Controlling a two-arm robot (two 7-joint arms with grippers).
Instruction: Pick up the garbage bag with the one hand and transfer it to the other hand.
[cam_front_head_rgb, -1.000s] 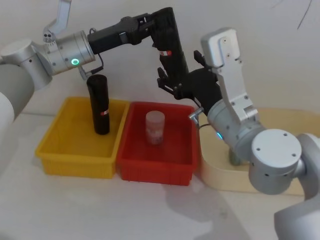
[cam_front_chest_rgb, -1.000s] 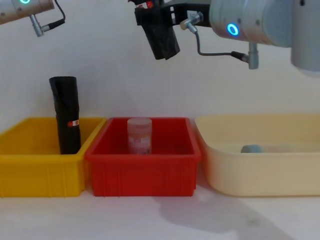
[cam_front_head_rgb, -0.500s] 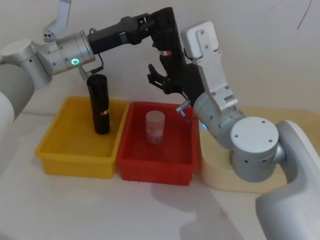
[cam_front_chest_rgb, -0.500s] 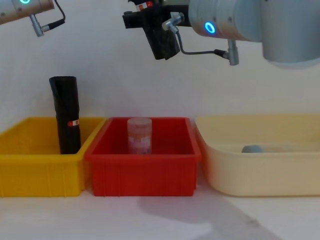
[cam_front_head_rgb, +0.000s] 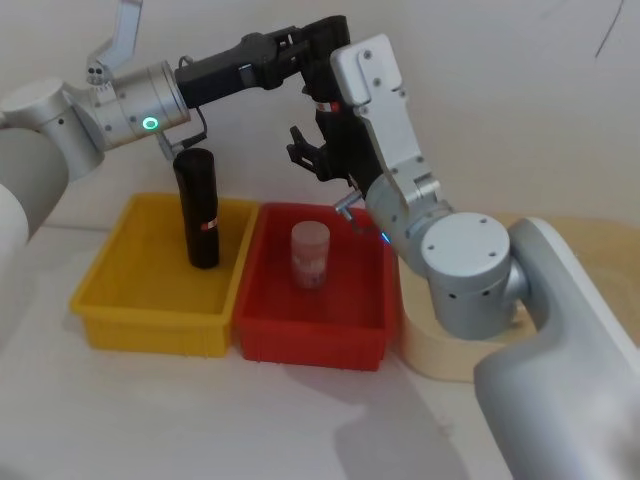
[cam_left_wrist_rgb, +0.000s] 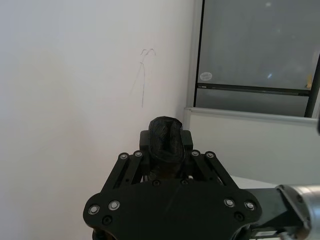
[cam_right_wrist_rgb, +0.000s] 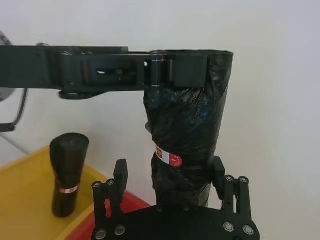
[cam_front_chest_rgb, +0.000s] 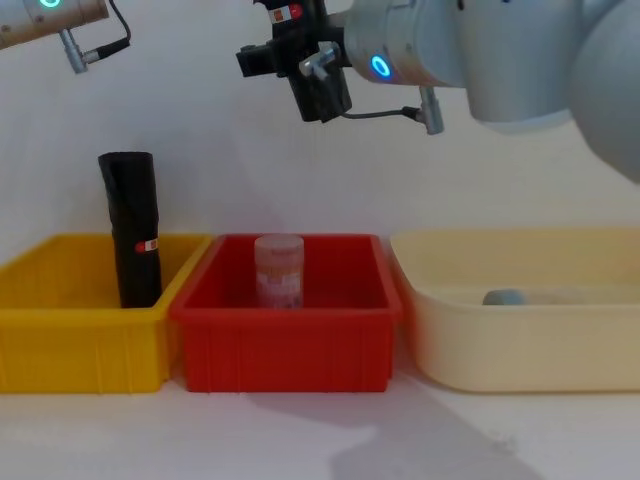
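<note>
Nearest on the white table (cam_front_chest_rgb: 300, 440), three bins are lined up touching: a yellow bin (cam_front_head_rgb: 150, 320), a red bin (cam_front_head_rgb: 310, 330) and a cream tub (cam_front_chest_rgb: 520, 340). In the red bin a clear jar with a pink label (cam_front_head_rgb: 309, 255) is seen upright. In the yellow bin a slimmer black roll (cam_front_head_rgb: 197, 208) is stood upright, with a red-white band low on it.

Higher and farther back, above the red bin's far edge, the garbage bag (cam_right_wrist_rgb: 187, 125) is held in the air, near-upright: thick black crinkled plastic roll, small white-and-red label on its side. Its top end is clamped by the left end effector (cam_front_head_rgb: 322, 42), green-ring arm, reached in from the left; the fingers (cam_right_wrist_rgb: 175, 70) are closed across the roll's top.

The right end effector (cam_right_wrist_rgb: 170, 175), blue-ring arm with thin cable, is placed at the roll's lower part. Its fingers (cam_right_wrist_rgb: 120, 172) are spread on either side of the bag; contact with the bag cannot be told.

A plain white wall is seen behind.
</note>
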